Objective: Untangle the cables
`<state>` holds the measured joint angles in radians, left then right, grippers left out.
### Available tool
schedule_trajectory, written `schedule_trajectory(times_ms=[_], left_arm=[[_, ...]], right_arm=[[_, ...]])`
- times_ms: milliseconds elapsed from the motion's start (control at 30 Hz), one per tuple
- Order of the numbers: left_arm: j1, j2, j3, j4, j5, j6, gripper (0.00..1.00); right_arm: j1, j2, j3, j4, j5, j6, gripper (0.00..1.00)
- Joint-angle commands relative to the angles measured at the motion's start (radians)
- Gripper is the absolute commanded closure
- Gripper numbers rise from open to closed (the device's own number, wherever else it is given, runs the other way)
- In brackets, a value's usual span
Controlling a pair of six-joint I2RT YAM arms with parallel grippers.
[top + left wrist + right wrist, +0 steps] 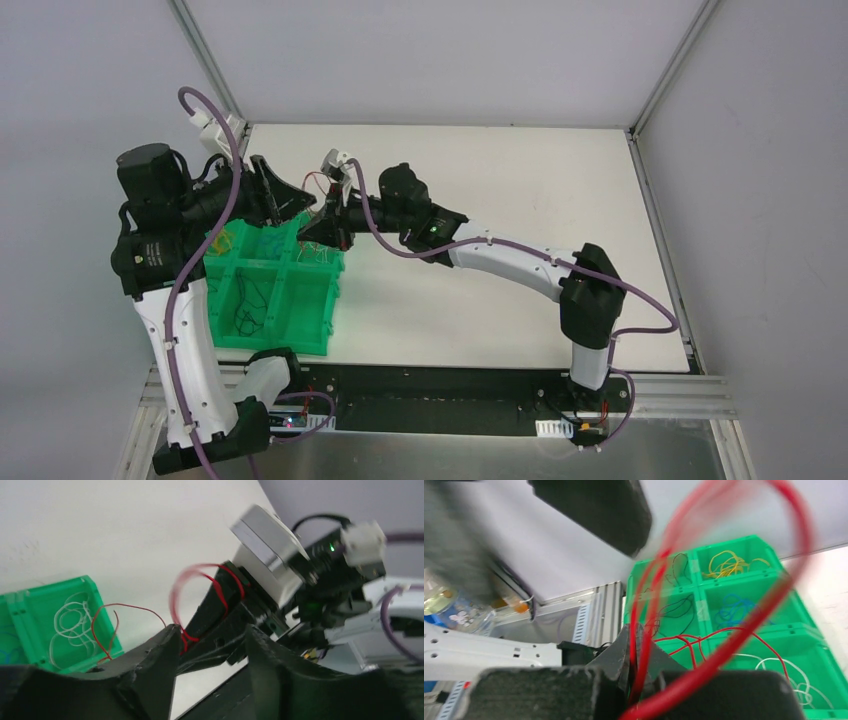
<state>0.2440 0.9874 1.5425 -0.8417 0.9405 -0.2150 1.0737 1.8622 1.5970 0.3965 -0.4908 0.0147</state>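
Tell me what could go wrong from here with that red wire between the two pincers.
1. The red wire looks wrapped around the right pincer's fingers; it may remain snagged on release.
2. Its tail appears to run down into the green tray beside the white wires; pulling up could drag those out.
3. The left pincer sits right against the right one, so a tug could knock them together.

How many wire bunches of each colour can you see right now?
yellow bunch: 1
blue bunch: 1
white bunch: 1
dark bunches: 2, in separate compartments
red bunch: 1, pinched in the right gripper
Total: 6
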Motion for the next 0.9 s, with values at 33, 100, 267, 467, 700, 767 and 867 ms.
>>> schedule_trajectory(times_ms=[33, 100, 267, 467, 700, 767, 867], left_arm=[[0.012, -0.026, 0.093, -0.242, 0.136, 0.346, 0.27], [0.012, -0.038, 0.085, -0.242, 0.236, 0.400, 0.20], [0.012, -0.021, 0.113, -0.283, 0.292, 0.618, 0.16], [0.011, 0.022, 0.105, -0.281, 0.323, 0.739, 0.10], [-0.098, -0.017, -0.212, 0.437, 0.317, -0.267, 0.21], [-0.142, -0.074, -0.307, 0.647, 0.254, -0.396, 0.21], [-0.192, -0.044, -0.316, 0.669, 0.261, -0.433, 0.26]], right_arm=[[-0.035, -0.057, -0.032, 0.009, -0.210, 0.085, 1.00], [-0.050, -0.072, -0.042, 0.008, -0.300, 0.112, 1.00], [-0.102, -0.153, -0.068, -0.117, -0.483, 0.087, 1.00], [-0.111, -0.299, -0.153, -0.487, -0.495, -0.247, 1.00], [-0.109, -0.301, -0.156, -0.444, -0.400, -0.244, 1.00], [-0.104, -0.287, -0.145, -0.436, -0.413, -0.232, 1.00], [-0.096, -0.279, -0.133, -0.434, -0.423, -0.229, 1.00]])
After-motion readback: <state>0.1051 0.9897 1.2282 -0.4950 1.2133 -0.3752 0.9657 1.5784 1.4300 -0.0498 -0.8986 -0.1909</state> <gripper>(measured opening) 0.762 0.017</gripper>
